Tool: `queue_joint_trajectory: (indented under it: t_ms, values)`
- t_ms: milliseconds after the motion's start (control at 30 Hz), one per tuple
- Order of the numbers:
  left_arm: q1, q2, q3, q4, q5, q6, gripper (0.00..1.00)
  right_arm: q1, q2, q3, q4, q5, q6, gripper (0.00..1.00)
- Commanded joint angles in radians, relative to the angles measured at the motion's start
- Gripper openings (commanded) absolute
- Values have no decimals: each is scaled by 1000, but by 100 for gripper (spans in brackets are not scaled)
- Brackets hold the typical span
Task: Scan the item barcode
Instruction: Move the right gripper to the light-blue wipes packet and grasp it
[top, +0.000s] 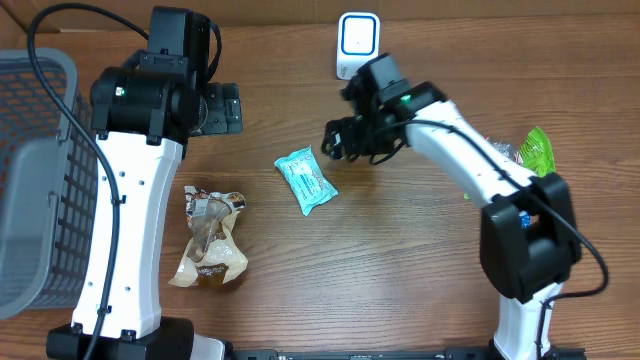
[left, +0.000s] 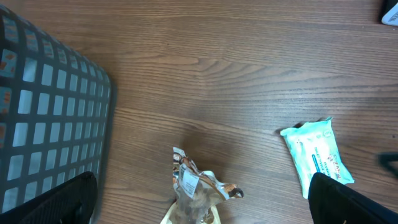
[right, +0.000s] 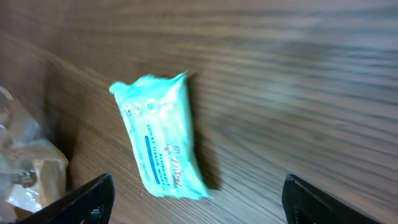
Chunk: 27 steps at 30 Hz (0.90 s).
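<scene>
Overhead view shows the teal wipes packet lying flat on the wooden table, between the arms and near the right gripper, whose jaws stand spread and empty (the left gripper likewise). A white device stands at the far edge.

The left tool and right tool hang free — jaws spread wide.
</scene>
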Motion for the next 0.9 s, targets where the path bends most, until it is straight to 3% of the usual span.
queue_joint_trajectory:
  t_ms: [0,200,600,767,867]
  values:
    - [3,-20,17,1,-13,16,100,25,47,-7,41,-6,23,87]
    - [3,-20,17,1,-13,16,100,62,137,-7,95,-6,99,84]
    - [3,-20,17,1,-13,16,100,71,176,-7,23,-148,190,47]
    - [3,-20,17,1,-13,16,100,99,177,-7,-23,-114,219,48]
    - [3,-20,17,1,-13,16,100,121,177,-10,-38,-11,312,50]
